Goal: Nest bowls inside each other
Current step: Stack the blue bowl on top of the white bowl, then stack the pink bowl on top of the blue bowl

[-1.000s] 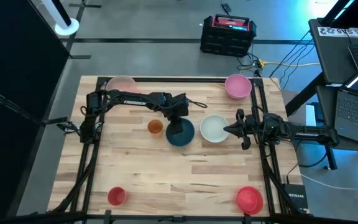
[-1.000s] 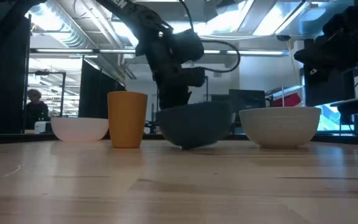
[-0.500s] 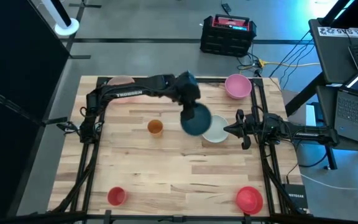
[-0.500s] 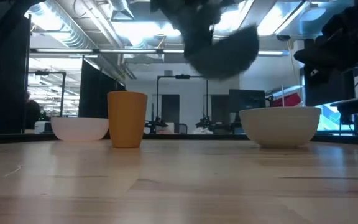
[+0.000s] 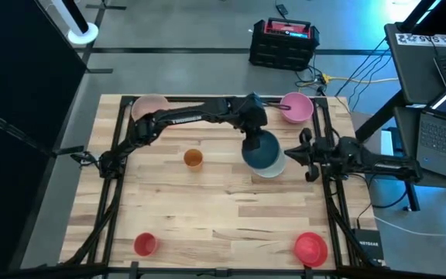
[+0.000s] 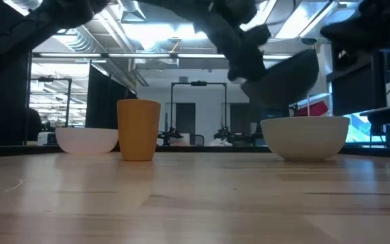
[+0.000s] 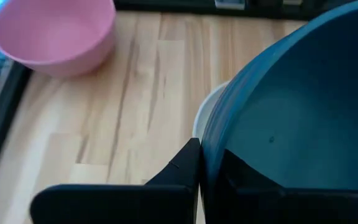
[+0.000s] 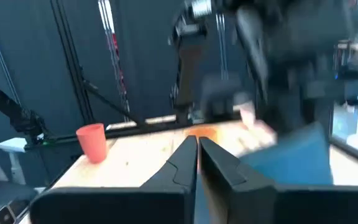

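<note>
My left gripper (image 5: 252, 134) is shut on a dark teal bowl (image 5: 262, 149), which hangs tilted in the air (image 6: 283, 78) just over a pale white-mint bowl (image 5: 276, 167). That bowl stands on its base (image 6: 307, 137) right of centre. My right gripper (image 5: 290, 154) is shut and holds nothing, level, just right of both bowls. An orange cup (image 5: 193, 159) stands upright left of centre. A light pink bowl (image 5: 151, 106) is at the far left, a mauve-pink bowl (image 5: 296, 107) at the far right, a red cup (image 5: 145, 244) near left and a red bowl (image 5: 310, 248) near right. My left gripper has the teal bowl's rim (image 7: 209, 146) on the bowl's far-left side, with one finger (image 7: 179, 174) outside the wall and the other inside. The fingers slant down from the far left. The bowl is lifted clear and tilted, over the white-mint bowl's rim (image 7: 204, 118).
Black frame rails (image 5: 327, 201) run along the table's left, right and far edges. My right arm (image 5: 362, 164) reaches in level from the right edge, close to the white-mint bowl. The wooden top in the near half (image 5: 223, 225) lies bare between the two red pieces.
My left gripper has lifted the teal bowl off the table beside the orange cup. It has carried the bowl up and toward the right edge, until it hangs over the white-mint bowl. The bowl has tipped on the way. The white-mint bowl and the orange cup have stayed put.
</note>
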Motion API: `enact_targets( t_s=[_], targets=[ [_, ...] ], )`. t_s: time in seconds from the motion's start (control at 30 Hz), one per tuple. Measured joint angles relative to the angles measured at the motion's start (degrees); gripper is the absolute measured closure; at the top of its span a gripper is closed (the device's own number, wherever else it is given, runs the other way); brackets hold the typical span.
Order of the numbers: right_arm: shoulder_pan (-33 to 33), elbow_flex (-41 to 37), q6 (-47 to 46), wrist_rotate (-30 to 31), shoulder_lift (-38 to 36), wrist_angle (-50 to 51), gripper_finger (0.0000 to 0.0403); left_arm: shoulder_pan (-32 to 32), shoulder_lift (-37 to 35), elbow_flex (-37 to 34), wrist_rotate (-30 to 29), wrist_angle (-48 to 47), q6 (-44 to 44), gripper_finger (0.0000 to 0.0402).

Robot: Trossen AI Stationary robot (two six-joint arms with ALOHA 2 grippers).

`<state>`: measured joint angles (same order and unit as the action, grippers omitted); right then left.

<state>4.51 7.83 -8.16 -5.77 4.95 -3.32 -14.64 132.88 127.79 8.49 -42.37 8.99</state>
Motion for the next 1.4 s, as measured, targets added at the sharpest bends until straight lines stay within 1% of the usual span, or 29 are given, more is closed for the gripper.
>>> enact_targets(
  t_s=[0.07, 0.13, 0.27, 0.4, 0.43, 1.03, 1.07, 1.13, 1.2, 1.27, 1.33, 1.4],
  targets=[
    [0.0, 0.91, 0.65, 0.23, -0.02, -0.15, 0.0402, -0.06, 1.98, 2.09, 0.41, 0.17, 0.08, 0.0402],
    [0.0, 1.98, 0.97, 0.23, -0.02, -0.15, 0.0402, 0.07, 3.02, 2.09, 0.45, 0.82, 0.19, 0.0402],
    [0.0, 3.47, 0.98, 0.43, -0.04, -0.08, 0.0402, 0.33, 4.73, 2.07, 0.87, 5.61, -0.77, 0.0402],
    [0.0, 4.23, 0.95, 0.97, -0.04, 0.01, 0.0402, 0.34, 5.88, 2.31, 4.27, 10.5, -2.62, 0.0402],
    [0.0, 4.36, 0.94, 1.03, -0.06, 0.19, 0.0402, 0.32, 6.3, 2.31, 4.71, 9.95, -2.86, 0.0402],
    [0.0, 4.59, -0.95, 0.68, -0.21, 0.85, 0.0402, -0.25, 8.28, 3.14, 6.38, 4.23, -3.53, 0.03],
    [0.0, 4.6, -1.03, 0.57, -0.22, 0.9, 0.0402, -0.28, 8.37, 3.34, 6.46, 3.76, -3.56, 0.0294],
    [0.0, 4.6, -1.06, 0.12, -0.22, 0.57, 0.0402, -0.25, 8.4, 5.89, 6.65, 1.34, -3.53, 0.028],
    [0.0, 4.6, -2.41, 0.26, -0.22, -0.13, 0.0402, -0.19, 7.52, 7.37, 6.81, -0.79, -2.36, 0.0271],
    [0.0, 4.6, -5.01, 3.26, -0.16, 0.02, 0.0402, -0.05, 4.72, 6.46, 6.82, -3.65, -1.46, 0.0268],
    [0.0, 5.85, -6.2, 7.02, 1.46, 3.88, 0.0402, 0.09, 1.79, 6.97, 6.78, -5.01, -0.19, 0.0267],
    [0.02, 8.56, -6.78, 10.05, 6.05, 11.32, 0.0402, 0.33, -2.34, 7.14, 6.76, -5.93, 0.46, 0.0266]
  ],
)
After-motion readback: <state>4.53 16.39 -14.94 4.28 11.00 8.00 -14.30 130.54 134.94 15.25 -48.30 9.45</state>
